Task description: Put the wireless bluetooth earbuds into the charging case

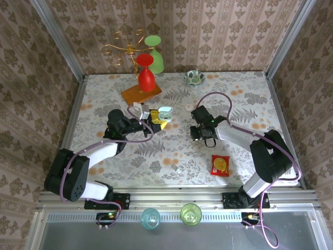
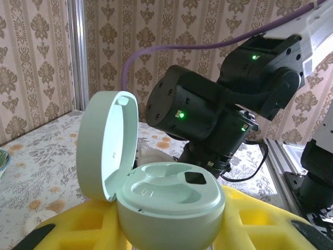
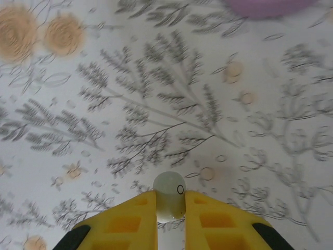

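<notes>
Right claw (image 3: 170,211) tight on a pale earbud (image 3: 168,191) — left claw (image 2: 169,237) partly spread, clasping the open charging case (image 2: 171,205)

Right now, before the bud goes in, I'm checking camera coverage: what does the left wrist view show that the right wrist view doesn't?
Left wrist: the open mint charging case, wells empty, in the left gripper, with the right arm's black wrist beyond. Right wrist: a pale earbud pinched in the right gripper. Both: yellow gripper fingers over the floral tablecloth.
</notes>
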